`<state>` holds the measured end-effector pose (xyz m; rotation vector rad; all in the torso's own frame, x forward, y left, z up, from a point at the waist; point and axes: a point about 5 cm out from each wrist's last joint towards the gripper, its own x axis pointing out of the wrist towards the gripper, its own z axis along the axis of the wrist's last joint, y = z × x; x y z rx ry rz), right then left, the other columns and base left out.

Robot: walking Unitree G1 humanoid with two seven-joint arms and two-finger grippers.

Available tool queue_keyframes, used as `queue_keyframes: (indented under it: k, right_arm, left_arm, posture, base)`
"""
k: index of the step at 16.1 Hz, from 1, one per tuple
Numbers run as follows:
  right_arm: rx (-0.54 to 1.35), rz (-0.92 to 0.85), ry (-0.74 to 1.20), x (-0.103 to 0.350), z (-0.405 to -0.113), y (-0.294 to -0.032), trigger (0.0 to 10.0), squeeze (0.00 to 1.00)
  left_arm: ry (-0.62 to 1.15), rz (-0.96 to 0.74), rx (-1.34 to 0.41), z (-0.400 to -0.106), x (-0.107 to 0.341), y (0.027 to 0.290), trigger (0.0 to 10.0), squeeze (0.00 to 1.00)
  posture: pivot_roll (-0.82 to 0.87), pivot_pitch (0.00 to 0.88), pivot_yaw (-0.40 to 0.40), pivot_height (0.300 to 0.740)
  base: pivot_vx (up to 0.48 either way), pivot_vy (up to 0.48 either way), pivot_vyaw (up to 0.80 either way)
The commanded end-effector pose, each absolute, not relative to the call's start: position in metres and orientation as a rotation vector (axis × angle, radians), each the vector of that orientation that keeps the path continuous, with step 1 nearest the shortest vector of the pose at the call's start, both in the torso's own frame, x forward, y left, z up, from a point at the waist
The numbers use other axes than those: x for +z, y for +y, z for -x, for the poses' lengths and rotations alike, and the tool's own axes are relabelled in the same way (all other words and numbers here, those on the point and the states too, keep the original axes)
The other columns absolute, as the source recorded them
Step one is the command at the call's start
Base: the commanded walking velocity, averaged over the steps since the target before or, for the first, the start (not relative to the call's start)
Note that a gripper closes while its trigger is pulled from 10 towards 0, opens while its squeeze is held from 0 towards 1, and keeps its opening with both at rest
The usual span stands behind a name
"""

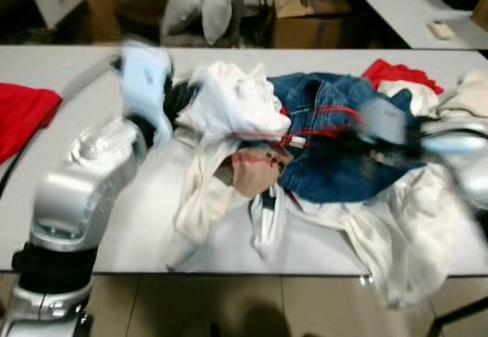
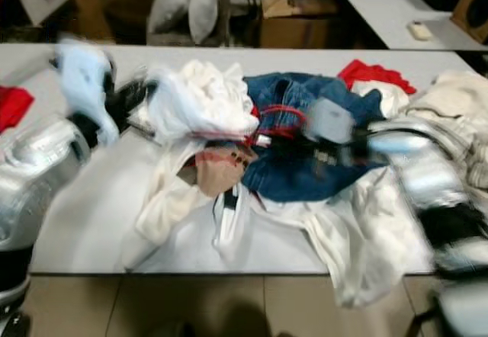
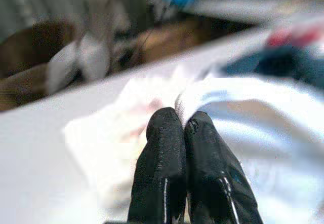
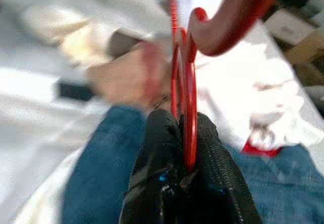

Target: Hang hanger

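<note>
While lying on the blue jeans [image 1: 335, 150], the red hanger [image 4: 186, 82], light and stiff, is being pinched by the right gripper [image 4: 188, 133]; the left gripper [image 3: 185, 127], pressed together, is pinching the white garment [image 1: 236, 101] beside them.

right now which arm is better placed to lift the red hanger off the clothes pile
Right. The right gripper is already shut on the thin red plastic hanger, above the blue denim jeans. The left gripper is closed on the white garment, away from it.

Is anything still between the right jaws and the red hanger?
Nothing: the right gripper is shut on the red hanger, above the jeans. The hanger's far end lies against the white garment; no rail is visible.
</note>
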<state>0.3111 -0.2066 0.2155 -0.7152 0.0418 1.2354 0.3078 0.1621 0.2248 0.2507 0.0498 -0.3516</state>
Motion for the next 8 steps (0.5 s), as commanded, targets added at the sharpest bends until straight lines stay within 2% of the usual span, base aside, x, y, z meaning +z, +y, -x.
queue_keyframes:
  k: [1,2,3,4,5,8]
  right_arm:
    - [1.273,0.735,0.052,0.221,-0.302,-0.209,10.0,0.00]
    - [1.282,0.735,0.061,0.229,-0.295,-0.214,10.0,0.00]
    - [1.283,0.726,0.064,0.239,-0.287,-0.216,10.0,0.00]
    - [1.280,0.728,0.066,0.244,-0.283,-0.217,10.0,0.00]
    - [1.279,0.737,0.072,0.251,-0.278,-0.219,10.0,0.00]
    - [1.307,0.745,0.096,0.284,-0.262,-0.231,10.0,0.00]
  left_arm:
    - [0.104,-0.347,-0.304,-0.311,0.210,0.171,10.0,0.00]
    - [0.168,-0.423,-0.279,-0.313,0.193,0.180,10.0,0.00]
    - [0.217,-0.430,-0.274,-0.313,0.179,0.187,10.0,0.00]
    - [0.240,-0.446,-0.269,-0.314,0.171,0.191,10.0,0.35]
    - [0.265,-0.436,-0.273,-0.314,0.162,0.196,10.0,1.00]
    - [0.315,-0.428,-0.283,-0.315,0.138,0.211,10.0,1.00]
  posture:
    - [-0.08,0.000,0.050,0.740]
    - [-0.08,0.000,0.064,0.740]
    - [-0.08,0.000,0.068,0.740]
    - [-0.09,0.000,0.072,0.740]
    - [-0.09,0.000,0.075,0.740]
    - [-0.10,0.000,0.082,0.740]
  base:
    - [0.000,0.000,0.00]
    - [0.000,0.000,0.00]
    - [0.000,0.000,0.00]
    - [0.000,0.000,0.00]
    - [0.000,0.000,0.00]
    - [0.000,0.000,0.00]
